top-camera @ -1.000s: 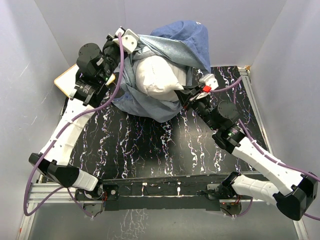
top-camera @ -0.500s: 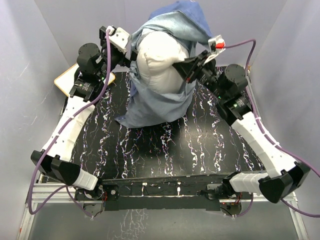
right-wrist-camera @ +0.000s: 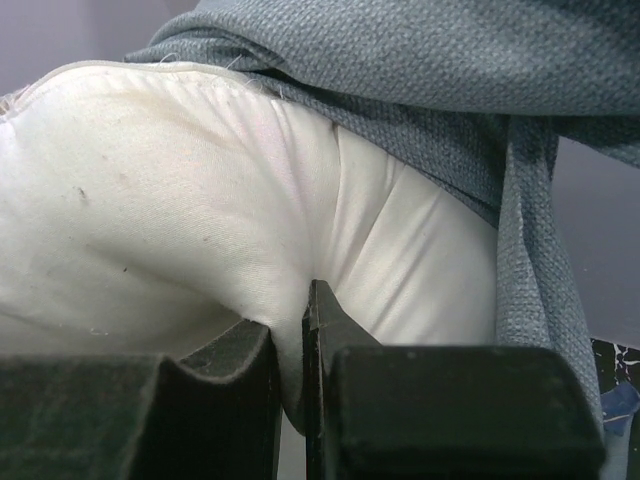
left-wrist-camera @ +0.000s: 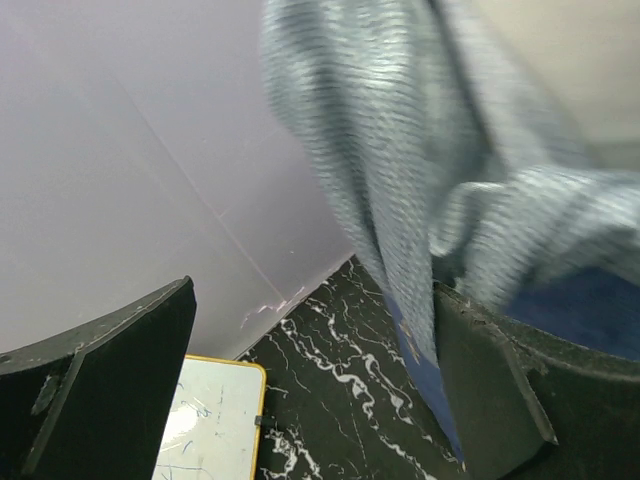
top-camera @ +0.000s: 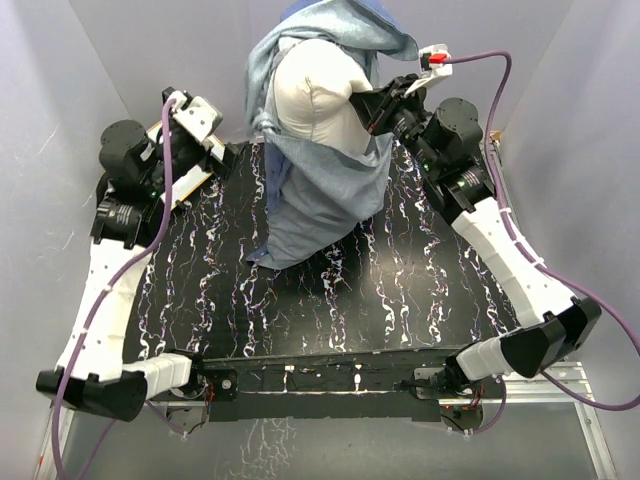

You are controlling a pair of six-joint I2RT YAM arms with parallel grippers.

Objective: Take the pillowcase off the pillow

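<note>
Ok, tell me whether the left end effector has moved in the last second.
Yes. The left end effector has pulled left and nearer, off the pillowcase, and is now over the white board.

Black, white-veined table [top-camera: 320, 300] spreads wide, and an orange-edged white board [left-wrist-camera: 208, 418] lies flat at its far-left corner, near the grey wall [top-camera: 60, 120].

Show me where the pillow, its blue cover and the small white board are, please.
pillow [top-camera: 315, 100], top external view, on its bulging white front.
pillowcase [top-camera: 325, 195], top external view, on the cloth hanging below the pillow.
white board [left-wrist-camera: 205, 425], left wrist view, on its white face.
</note>
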